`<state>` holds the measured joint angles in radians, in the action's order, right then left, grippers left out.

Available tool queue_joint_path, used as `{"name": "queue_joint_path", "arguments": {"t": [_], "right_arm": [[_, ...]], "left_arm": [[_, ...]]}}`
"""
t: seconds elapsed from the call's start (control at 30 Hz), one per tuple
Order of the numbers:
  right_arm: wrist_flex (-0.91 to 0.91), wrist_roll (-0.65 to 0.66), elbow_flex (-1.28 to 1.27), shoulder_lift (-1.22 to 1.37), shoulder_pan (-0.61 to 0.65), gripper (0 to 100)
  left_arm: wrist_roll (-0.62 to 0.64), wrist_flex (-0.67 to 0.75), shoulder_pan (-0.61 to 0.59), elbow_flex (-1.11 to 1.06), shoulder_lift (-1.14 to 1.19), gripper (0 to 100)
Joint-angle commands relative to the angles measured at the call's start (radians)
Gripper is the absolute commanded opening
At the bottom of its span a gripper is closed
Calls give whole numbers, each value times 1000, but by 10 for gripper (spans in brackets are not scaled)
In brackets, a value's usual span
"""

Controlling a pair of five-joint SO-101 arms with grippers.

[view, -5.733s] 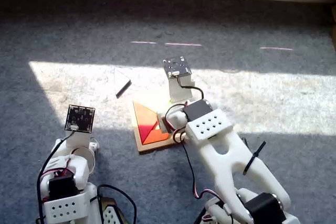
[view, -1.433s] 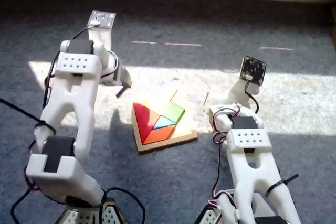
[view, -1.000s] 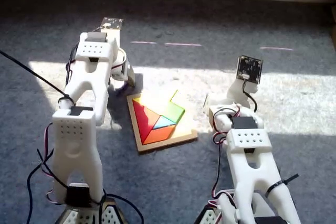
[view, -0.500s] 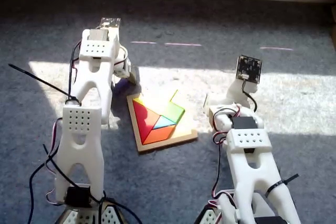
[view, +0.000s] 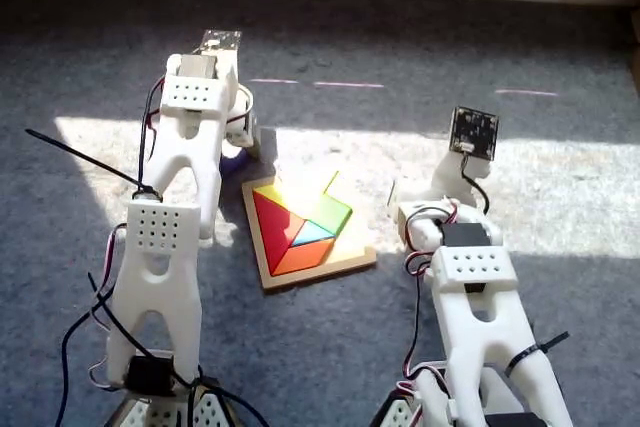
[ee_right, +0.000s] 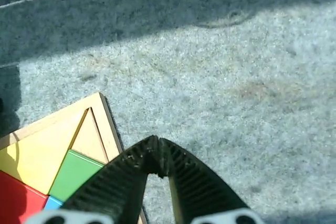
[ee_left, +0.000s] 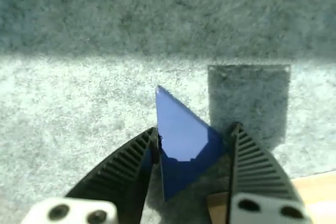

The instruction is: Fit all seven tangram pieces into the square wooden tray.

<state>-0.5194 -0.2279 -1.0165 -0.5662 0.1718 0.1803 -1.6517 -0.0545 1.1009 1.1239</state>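
Observation:
The square wooden tray point(view: 350, 262) lies mid-carpet and holds a red triangle point(view: 272, 222), orange point(view: 297, 259), yellow point(view: 300, 197), green point(view: 330, 215) and light blue point(view: 318, 234) pieces. A triangular slot of bare wood point(ee_right: 89, 140) shows at the tray's point(ee_right: 113, 129) far corner. A dark blue triangle point(ee_left: 181, 135) lies flat on the carpet left of the tray, a sliver of it point(view: 232, 155) under the arm. My left gripper point(ee_left: 194, 128) is low over it, open, one finger at each side. My right gripper point(ee_right: 157, 163) is shut and empty, just right of the tray's corner.
Grey carpet all round, with a bright band of sunlight across the middle. The left arm point(view: 190, 147) stretches far forward beside the tray's left edge. The right arm point(view: 470, 277) stands right of the tray. A wall edge runs along the far side.
The right arm drew back from over the tray to its right side. The left arm rose from rest, swung out and settled over the blue triangle, shifting slightly in the last half second.

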Motion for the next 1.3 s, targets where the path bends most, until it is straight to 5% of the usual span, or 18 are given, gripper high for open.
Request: {"name": "queue_joint_path", "arguments": {"t": [0.0,0.27,0.63,1.27], "right_arm": [[21,11,7,-27,-4,13],[21,11,8,-27,-4,13],[21,11,16,-27,-77,13],[22,11,18,-28,-199,13]], "left_arm": [[2,-34,8,38,-7,203],[-112,-74,5,107,-12,130],[-115,-115,10,150,-56,126],[-25,-29,363,-661,-667,130]]}}
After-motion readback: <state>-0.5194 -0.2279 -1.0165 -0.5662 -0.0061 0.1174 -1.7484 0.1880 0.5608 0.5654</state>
